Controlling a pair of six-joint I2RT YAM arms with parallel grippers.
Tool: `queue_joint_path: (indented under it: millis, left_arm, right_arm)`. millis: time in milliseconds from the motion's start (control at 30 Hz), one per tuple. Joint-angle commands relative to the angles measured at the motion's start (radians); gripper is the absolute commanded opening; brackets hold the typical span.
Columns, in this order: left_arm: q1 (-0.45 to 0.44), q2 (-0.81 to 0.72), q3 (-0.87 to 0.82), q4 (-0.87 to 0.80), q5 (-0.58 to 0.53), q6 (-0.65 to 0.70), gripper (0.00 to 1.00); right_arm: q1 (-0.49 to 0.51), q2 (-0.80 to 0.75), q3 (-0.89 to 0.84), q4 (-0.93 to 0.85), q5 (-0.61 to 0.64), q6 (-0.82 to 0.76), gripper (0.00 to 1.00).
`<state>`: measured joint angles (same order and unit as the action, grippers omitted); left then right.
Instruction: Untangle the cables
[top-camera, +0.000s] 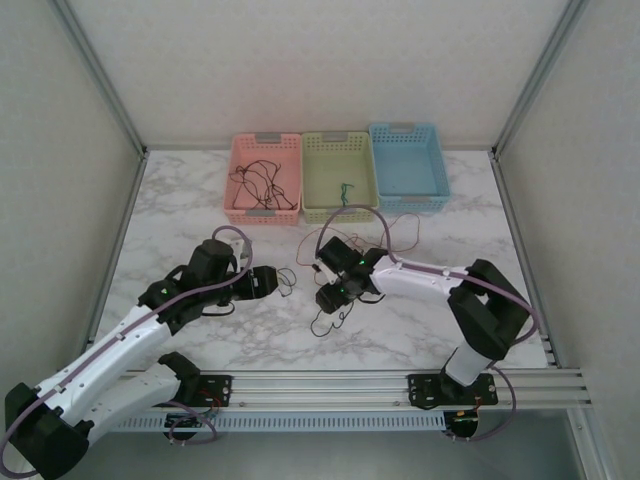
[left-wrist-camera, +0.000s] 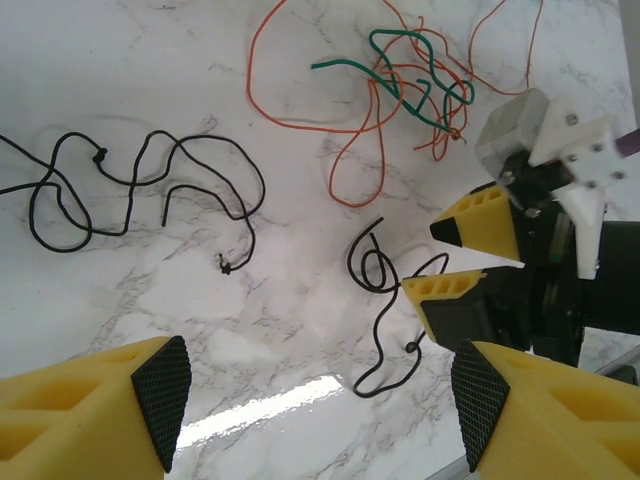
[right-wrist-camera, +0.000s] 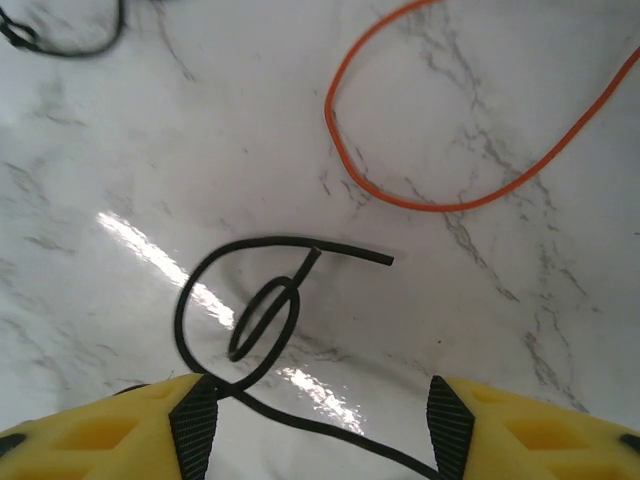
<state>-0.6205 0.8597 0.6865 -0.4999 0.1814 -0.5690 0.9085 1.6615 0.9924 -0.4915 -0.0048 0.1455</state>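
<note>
Right gripper (right-wrist-camera: 320, 425), jaws apart, straddles a thin black curled cable (right-wrist-camera: 270, 240); best pinch its strand squarely, clear of the thin orange wire (right-wrist-camera: 440, 208) beyond.

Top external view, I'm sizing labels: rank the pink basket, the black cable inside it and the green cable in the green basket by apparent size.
1. pink basket
2. black cable
3. green cable, clearly smallest
All three sit about equally far back.

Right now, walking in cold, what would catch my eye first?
The pink basket, green basket and blue basket lined along the table's far edge. Then the orange cable and green cable tangled on the marble, and a black cable curling between the right claw's yellow fingers.
</note>
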Motion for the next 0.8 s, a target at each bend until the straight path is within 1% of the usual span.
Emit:
queue_joint_path:
  millis: [0, 167, 233, 300, 367, 467, 567, 667, 767]
  left_arm:
    - [-0.005, 0.003, 0.035, -0.029, -0.021, 0.013, 0.72]
    - [-0.006, -0.008, 0.029, -0.037, -0.029, 0.013, 0.72]
    - [-0.005, -0.008, 0.024, -0.037, -0.03, 0.012, 0.72]
    - [-0.005, -0.011, 0.022, -0.039, -0.028, 0.011, 0.72]
    - [-0.005, -0.014, 0.021, -0.038, -0.026, 0.012, 0.72]
    - [-0.005, -0.019, 0.023, -0.037, -0.021, 0.011, 0.72]
    - [-0.006, -0.017, 0.021, -0.034, -0.016, 0.011, 0.72]
    - [-0.005, -0.018, 0.022, -0.034, -0.01, 0.011, 0.72]
    - [-0.005, -0.023, 0.025, -0.036, -0.01, 0.014, 0.72]
  right_arm:
    - [0.02, 0.044, 0.028, -0.093, 0.054, -0.049, 0.59]
    - [0.033, 0.083, 0.041, -0.094, 0.063, -0.047, 0.55]
    - [0.033, 0.093, 0.043, -0.093, 0.069, -0.045, 0.5]
    - [0.033, 0.092, 0.046, -0.096, 0.063, -0.047, 0.48]
    - [0.033, 0.075, 0.044, -0.093, 0.052, -0.047, 0.49]
    - [0.033, 0.013, 0.032, -0.075, 0.003, -0.044, 0.55]
    - [0.033, -0.055, 0.028, -0.056, -0.04, -0.024, 0.59]
    - [0.032, -0.088, 0.029, -0.061, -0.091, -0.007, 0.6]
    - [0.033, -0.061, 0.031, -0.096, -0.084, -0.021, 0.59]
